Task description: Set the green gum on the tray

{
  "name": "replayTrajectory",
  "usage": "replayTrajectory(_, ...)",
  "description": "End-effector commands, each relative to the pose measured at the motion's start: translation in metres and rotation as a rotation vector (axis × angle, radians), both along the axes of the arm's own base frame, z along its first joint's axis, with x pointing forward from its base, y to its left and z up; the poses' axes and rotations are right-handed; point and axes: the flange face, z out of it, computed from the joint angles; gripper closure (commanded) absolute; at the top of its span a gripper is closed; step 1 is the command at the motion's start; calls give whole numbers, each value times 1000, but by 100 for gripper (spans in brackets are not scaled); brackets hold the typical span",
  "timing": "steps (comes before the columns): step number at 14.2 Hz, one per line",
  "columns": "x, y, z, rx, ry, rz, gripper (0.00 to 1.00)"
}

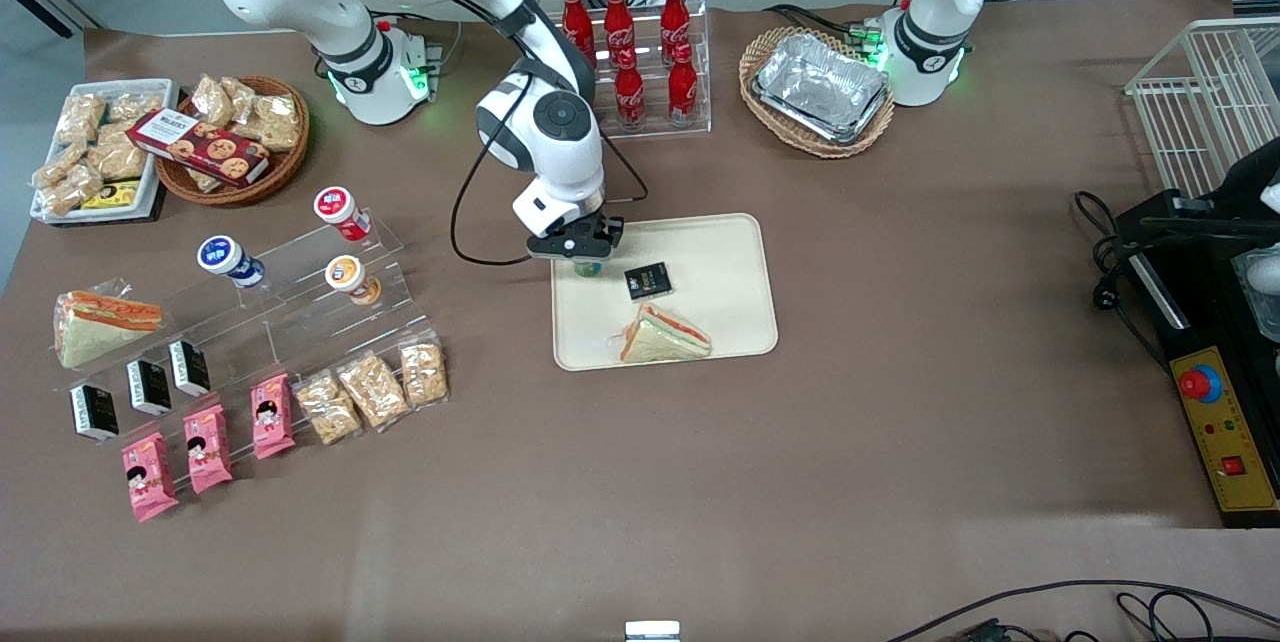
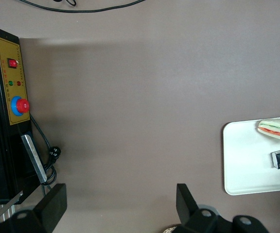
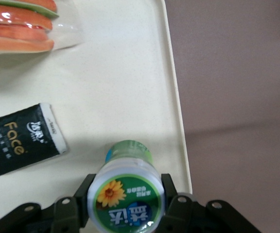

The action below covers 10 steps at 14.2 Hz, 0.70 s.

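I am at the placing step. My gripper (image 3: 125, 206) is closed on the small cylindrical green gum bottle with its green-rimmed white lid (image 3: 124, 196), one finger (image 3: 170, 194) pressing at each side of the lid. The bottle is upright over the large flat cream-beige plastic tray (image 3: 130, 82), inside its low rim and near the edge toward my arm's end of the table. I judge its bottom is at the tray surface or just above; I cannot tell which.

The next move, as I think, is to go down the last bit if needed, open the fingers, then rise straight so the tall light bottle does not tip.

My wrist view shows the grip and the flower print on the lid. The front view hides the grip under my gripper (image 1: 580, 257), only a bit of green gum (image 1: 588, 269) shows, but it gives the whole tray (image 1: 735, 252), with the black tissue pack (image 1: 648, 281) just beside the bottle and the wrapped triangle sandwich (image 1: 665, 337) nearer to the front camera
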Motion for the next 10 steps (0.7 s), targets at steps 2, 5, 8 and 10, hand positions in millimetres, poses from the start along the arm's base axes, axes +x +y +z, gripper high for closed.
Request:
replayTrajectory(2, 9, -3, -11, -2, -21, -18, 20)
replayTrajectory(5, 12, -3, 10, 18, -37, -24, 0)
replayTrajectory(8, 15, -10, 81, 32, -51, -9, 0)
replayTrajectory(10, 39, -54, 156, 23, -33, -15, 0)
